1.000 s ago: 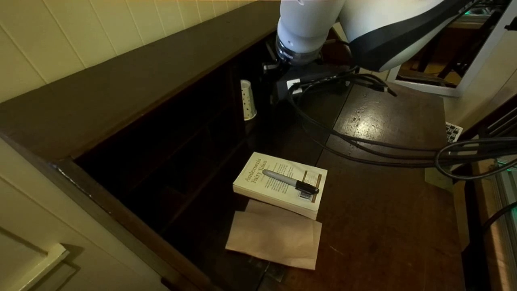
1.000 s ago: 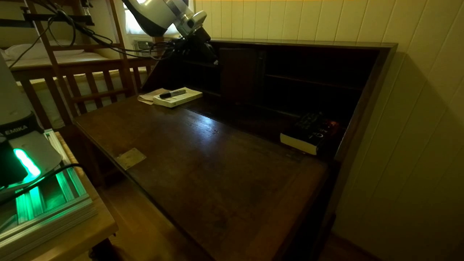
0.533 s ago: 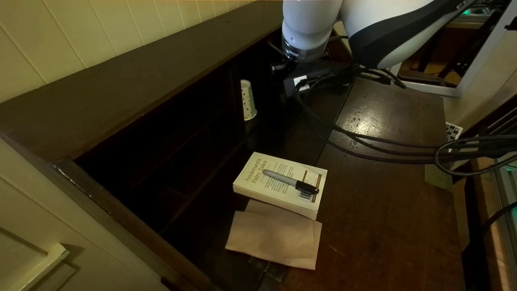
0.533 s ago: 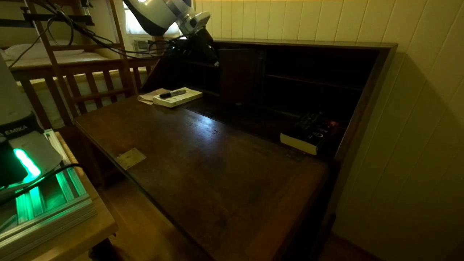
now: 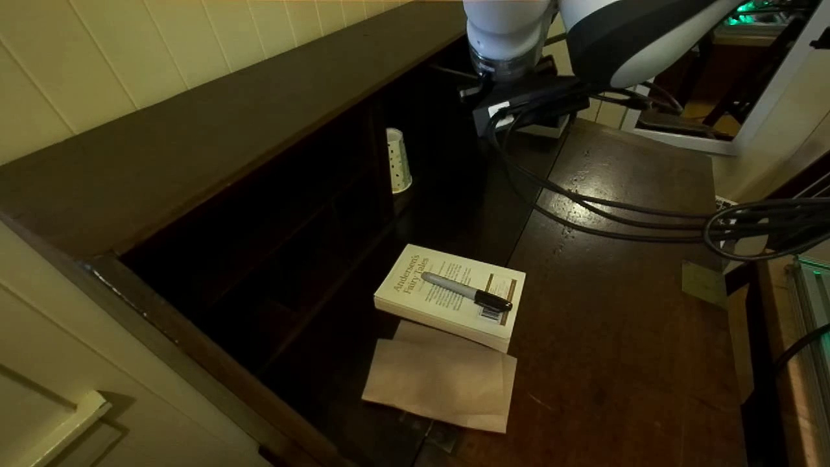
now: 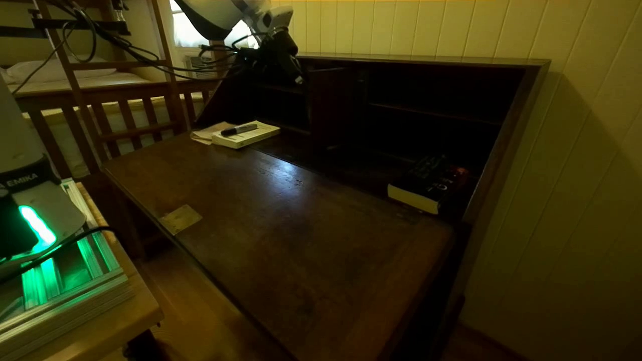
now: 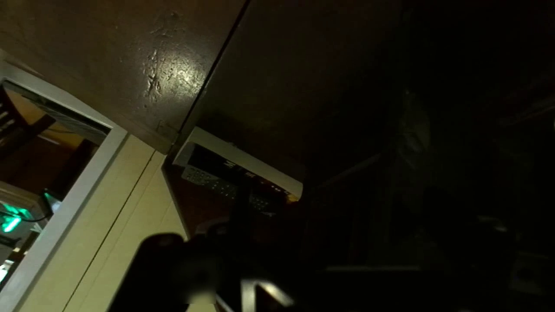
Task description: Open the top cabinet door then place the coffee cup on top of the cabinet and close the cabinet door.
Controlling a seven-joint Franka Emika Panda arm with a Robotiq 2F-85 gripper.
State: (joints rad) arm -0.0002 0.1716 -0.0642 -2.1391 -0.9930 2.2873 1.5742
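Note:
The cabinet (image 5: 259,117) is dark wood with a plank top, seen in both exterior views. Its door (image 6: 328,105) stands swung outward from the middle compartment; a tiny pale spot near its foot may be the handle. In an exterior view the white dotted coffee cup (image 5: 399,162) stands low inside, partly hidden by an upright divider. From the opposite side the door hides it. My gripper (image 6: 297,75) hangs near the door's upper free edge; contact cannot be made out. In the dark wrist view the gripper (image 7: 338,195) is open, fingers far apart, with nothing visibly held between them.
A pale book (image 5: 447,292) with a marker on it lies beside brown paper (image 5: 447,383) on the desk surface. A thick black book (image 6: 426,183) lies at the cabinet's far end. Loose black cables (image 5: 603,224) trail from the arm over the desk.
The door has swung further outward. My arm has drawn back from the cabinet along with it, towards the desk's front and its far end, cables shifting too. The cup has not moved.

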